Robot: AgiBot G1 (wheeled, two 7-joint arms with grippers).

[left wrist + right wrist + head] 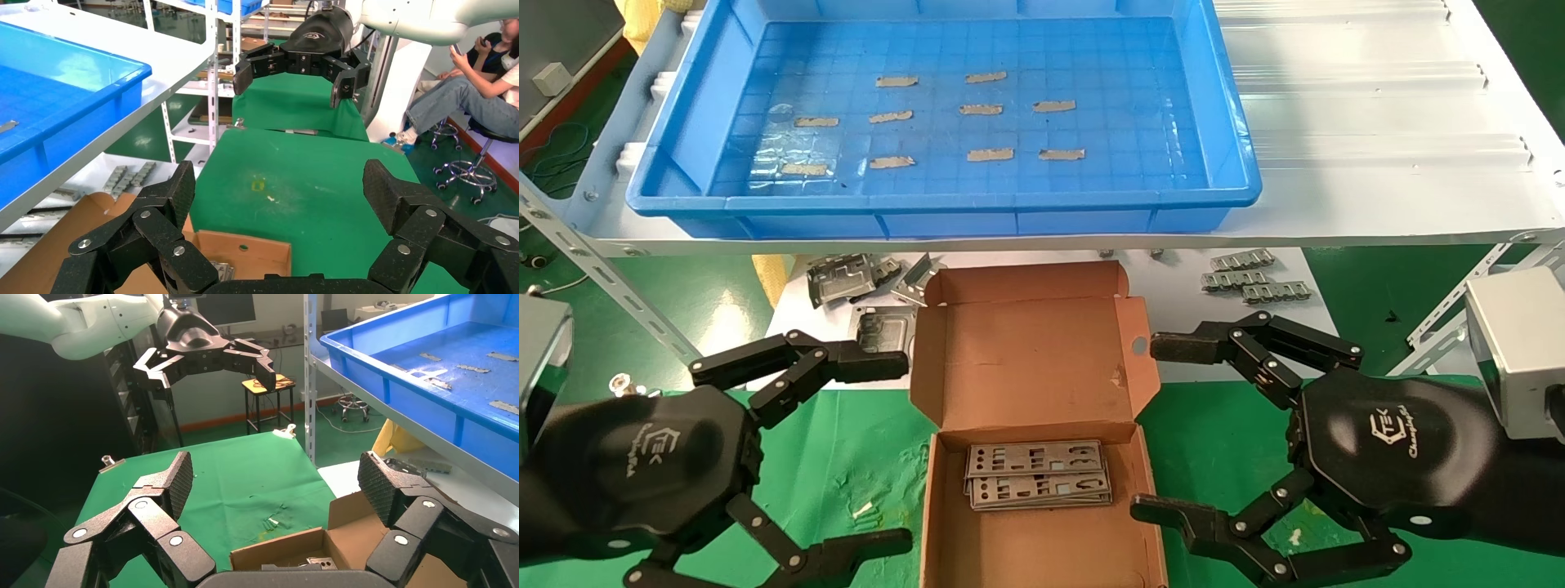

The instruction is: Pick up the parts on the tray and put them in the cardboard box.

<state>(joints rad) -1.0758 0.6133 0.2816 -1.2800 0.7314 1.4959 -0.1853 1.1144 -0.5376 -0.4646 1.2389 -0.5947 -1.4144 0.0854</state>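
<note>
Large shallow bright-blue plastic tray (1222, 106) sits at 12 o'clock on the white shelf (1377, 122), floor showing only small tan tape strips (990, 153), no plates left that I can see. Small brown cardboard box (1026, 359) at centre on the green-covered table (846, 457), flap lid open toward the tray. Thin flat silver-grey punched metal parts (1037, 474) lie stacked inside the box at 6 o'clock. Left hand (903, 449) hovers at 8 o'clock just beside the box, fingers spread wide, empty. Right hand (1144, 429) at 4 o'clock, also wide and empty. Chunky bent grey brackets (862, 278) lie on a lower white surface beyond the box, not task items. Judgement: transfer looks finished or near it; next move calls for rechecking the tray, else parking both arms.
</note>
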